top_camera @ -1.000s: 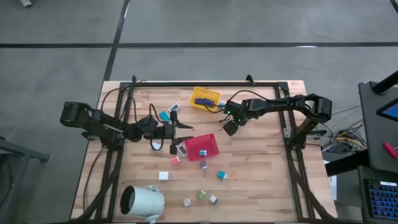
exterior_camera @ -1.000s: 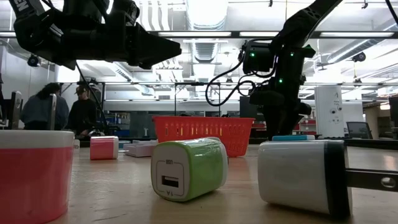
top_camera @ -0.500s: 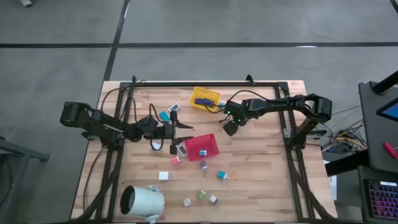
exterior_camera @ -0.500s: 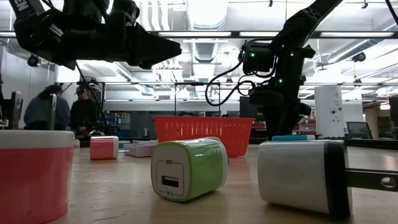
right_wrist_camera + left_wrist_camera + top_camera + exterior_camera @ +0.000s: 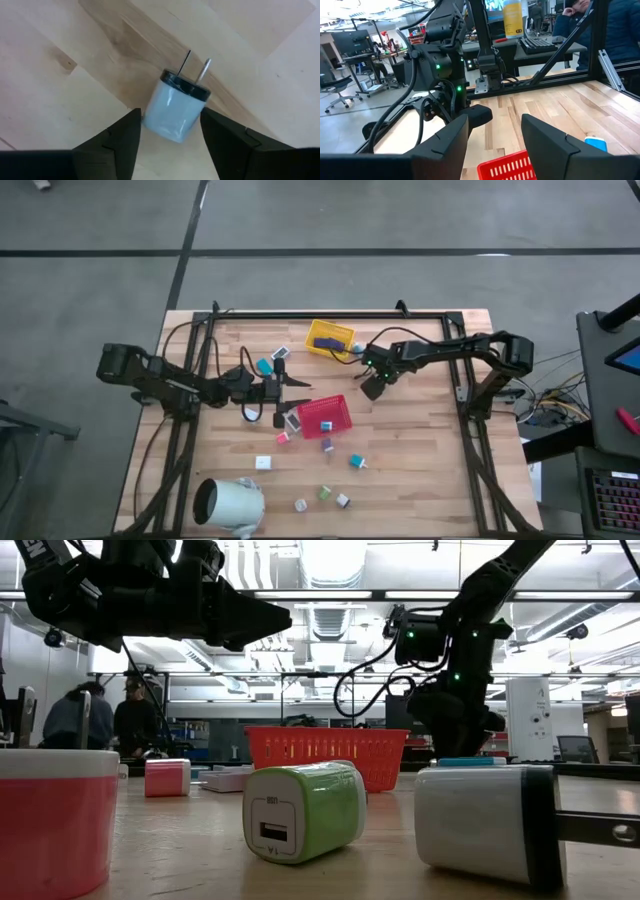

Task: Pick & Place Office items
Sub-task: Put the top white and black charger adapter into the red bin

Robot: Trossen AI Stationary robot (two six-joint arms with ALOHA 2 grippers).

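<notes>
Small blocky office items lie scattered on the wooden table: a green one (image 5: 324, 493), a teal one (image 5: 357, 462), a white one (image 5: 264, 462) and others. A navy piece (image 5: 323, 340) lies in the yellow tray (image 5: 341, 330). My right gripper (image 5: 372, 387) is to the right of the yellow tray and the red tray (image 5: 334, 408). It is closing on a light-blue plug block (image 5: 175, 107) whose two prongs point away from it. My left gripper (image 5: 300, 398) hovers open at the red tray's left end and holds nothing. My right gripper is about to pinch the light-blue plug block by the two sides of its body (image 5: 150, 117), at the end away from the dark prong cap (image 5: 184, 84). The fingers (image 5: 122, 132) lie along the block, coming from above. I cannot tell whether it rests on the wood.
A large white cylinder (image 5: 228, 502) lies near the table's near left corner. A teal piece (image 5: 265, 366) and a white piece (image 5: 281, 353) lie left of the yellow tray. In the low view a green block (image 5: 303, 810) and a white block (image 5: 487, 823) stand close. People stand in the room behind.
My right gripper has shifted a little toward the table's right edge. The left arm and the scattered items have kept still.
</notes>
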